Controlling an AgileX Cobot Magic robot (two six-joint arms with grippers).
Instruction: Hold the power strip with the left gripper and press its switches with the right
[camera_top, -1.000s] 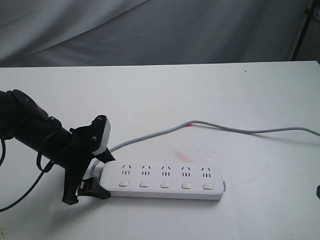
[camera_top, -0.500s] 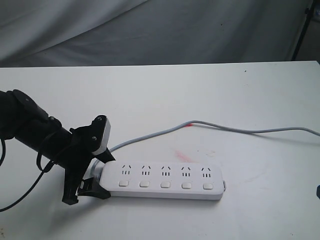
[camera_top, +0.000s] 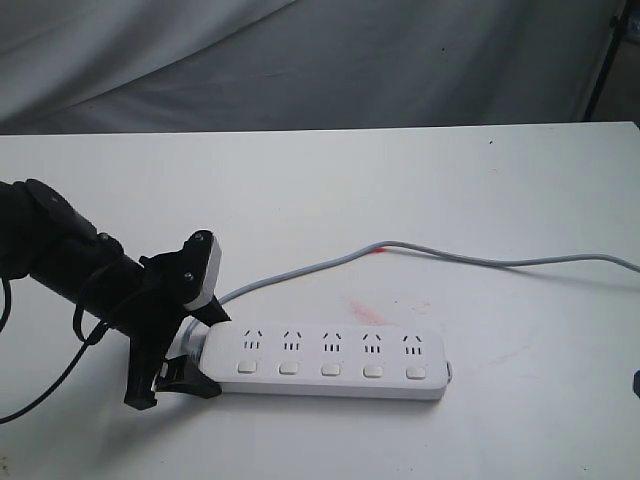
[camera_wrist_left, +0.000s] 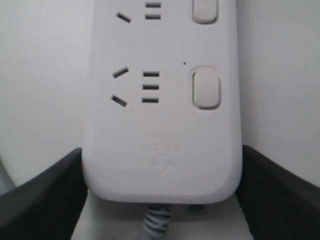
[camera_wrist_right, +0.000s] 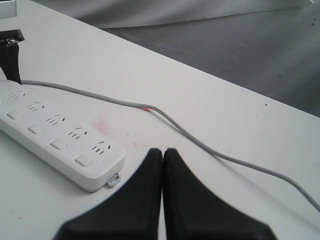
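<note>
- Shows the power strip (camera_top: 325, 360) lying flat on the white table (camera_top: 350, 190), in its near part, running left to right with the five outlets (camera_top: 330, 343) facing up.
- Places the five switches (camera_top: 330, 369) in a row along the strip's near side, one below each outlet, none touched by either tool.
- Shows the left tool (camera_top: 200, 350) clamped across the strip's left end, its two black fingers (camera_wrist_left: 45, 200) set against the far and near long sides, narrowed to the width of the strip.
- Traces the grey cord (camera_top: 480, 260) from the clamped left end, out between those fingers, curving away to the far side and then right across the table to its right edge.
- Shows the right tool (camera_wrist_right: 162, 160) fully closed, fingers pressed together, holding nothing.
- Locates that tool off to the right of the strip's right end, touching neither strip nor cord; cannot tell its height above the table.
- Marks a faint red smear (camera_top: 365, 305) on the table just beyond the strip, and a grey cloth (camera_top: 300, 60) behind the table's far edge.
</note>
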